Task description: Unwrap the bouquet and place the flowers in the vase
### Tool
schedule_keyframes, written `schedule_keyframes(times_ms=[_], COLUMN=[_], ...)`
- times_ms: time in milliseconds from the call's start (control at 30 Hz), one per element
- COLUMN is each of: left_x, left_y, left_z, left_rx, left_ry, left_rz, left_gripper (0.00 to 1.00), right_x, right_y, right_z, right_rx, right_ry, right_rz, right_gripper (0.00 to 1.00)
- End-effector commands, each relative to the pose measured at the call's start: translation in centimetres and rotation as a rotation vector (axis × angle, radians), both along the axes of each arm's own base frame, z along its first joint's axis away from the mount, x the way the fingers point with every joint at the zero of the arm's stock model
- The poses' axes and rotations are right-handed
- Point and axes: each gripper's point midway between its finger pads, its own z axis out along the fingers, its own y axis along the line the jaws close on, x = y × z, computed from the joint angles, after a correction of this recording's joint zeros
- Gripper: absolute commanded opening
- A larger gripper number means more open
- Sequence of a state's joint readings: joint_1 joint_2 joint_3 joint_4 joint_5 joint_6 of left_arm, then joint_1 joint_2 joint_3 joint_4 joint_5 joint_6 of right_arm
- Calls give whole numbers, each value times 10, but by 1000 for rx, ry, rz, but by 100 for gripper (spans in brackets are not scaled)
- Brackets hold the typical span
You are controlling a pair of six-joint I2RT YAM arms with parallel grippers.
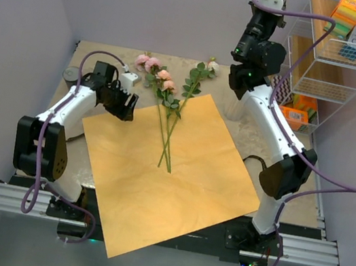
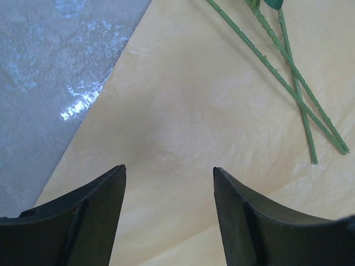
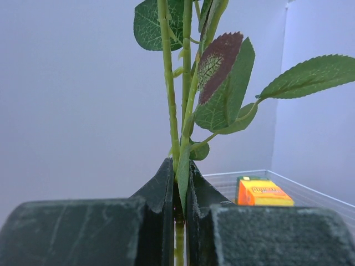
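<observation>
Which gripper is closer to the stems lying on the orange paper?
Left. The left gripper hovers open over the paper just left of those stems; the right gripper is raised high above, shut on other stems.

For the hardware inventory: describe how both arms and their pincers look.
The left arm and right arm have white links with black joint housings. A purple cable loops along each. Left pincer and right pincer have black, wedge-shaped fingers.

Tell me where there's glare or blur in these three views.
Left wrist: white glare on the table beside the paper, the rest sharp. Right wrist: stems and leaves sharp, the fingers nearest the lens slightly soft. Top: even light, nothing blurred.
</observation>
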State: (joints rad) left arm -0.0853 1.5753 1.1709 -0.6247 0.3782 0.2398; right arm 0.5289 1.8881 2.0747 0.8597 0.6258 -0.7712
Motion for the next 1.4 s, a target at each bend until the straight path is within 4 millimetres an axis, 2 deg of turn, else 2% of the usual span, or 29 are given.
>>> schedule_keyframes(times_ms=[0,300,400,533,600,633,700,733,800,833,900,967,1000,1033,1100,1167,1200,1233,1267,1300,1333,1367], left_x=[10,7,7,8,6,6,5,4,2,2,0,-1,-1,-2,-2,-3,-2,-2,-3,-3,-3,-3], left_y=[-1,2,3,7,8,8,9,9,9,9,9,10,9,9,9,8,8,8,7,8,8,8], left_z=[18,16,19,22,23,23,25,26,31,33,37,41,42,43,47,50,51,53,54,55,56,57], left_rx=[-20,-32,-31,-30,-31,-33,-37,-38,-41,-41,-40,-40,-41,-42,-46,-52,-53,-56,-57,-56,-56,-54], left_ry=[-50,-46,-55,-60,-61,-64,-64,-64,-74,-78,-86,-96,-99,-99,-105,-106,-109,-110,-110,-113,-114,-116], left_rz=[-30,-27,-28,-23,-21,-18,-14,-13,-15,-15,-15,-16,-17,-14,-13,-13,-11,-10,-11,-9,-7,-4], left_gripper=[69,69,68,68,68,68,68,68,68,68,68,68,68,68,68,68,68,68,68,68,68,68], right_x=[-26,-8,3,22,27,38,41,47,47,51,52,49,44,43,36,25,21,11,7,1,-5,-19], right_y=[-29,-33,-32,-37,-44,-38,-36,-32,-30,-27,-26,-26,-27,-27,-27,-26,-26,-27,-22,-21,-18,-15], right_z=[13,-11,-26,-57,-81,-99,-115,-135,-150,-165,-178,-190,-191,-203,-214,-218,-234,-226,-228,-240,-238,-224], right_rx=[44,43,49,106,160,161,180,180,187,177,169,189,200,216,236,276,259,312,311,305,302,299], right_ry=[-72,-23,19,127,229,313,377,437,485,537,589,645,655,693,732,750,788,758,765,786,783,758], right_rz=[-79,-86,-98,-116,-161,-130,-116,-109,-100,-89,-94,-83,-77,-71,-54,-7,-6,37,73,80,100,131], right_gripper=[0,0,0,0,0,2,13,15,20,22,29,34,43,48,58,62,66,68,71,72,72,74])
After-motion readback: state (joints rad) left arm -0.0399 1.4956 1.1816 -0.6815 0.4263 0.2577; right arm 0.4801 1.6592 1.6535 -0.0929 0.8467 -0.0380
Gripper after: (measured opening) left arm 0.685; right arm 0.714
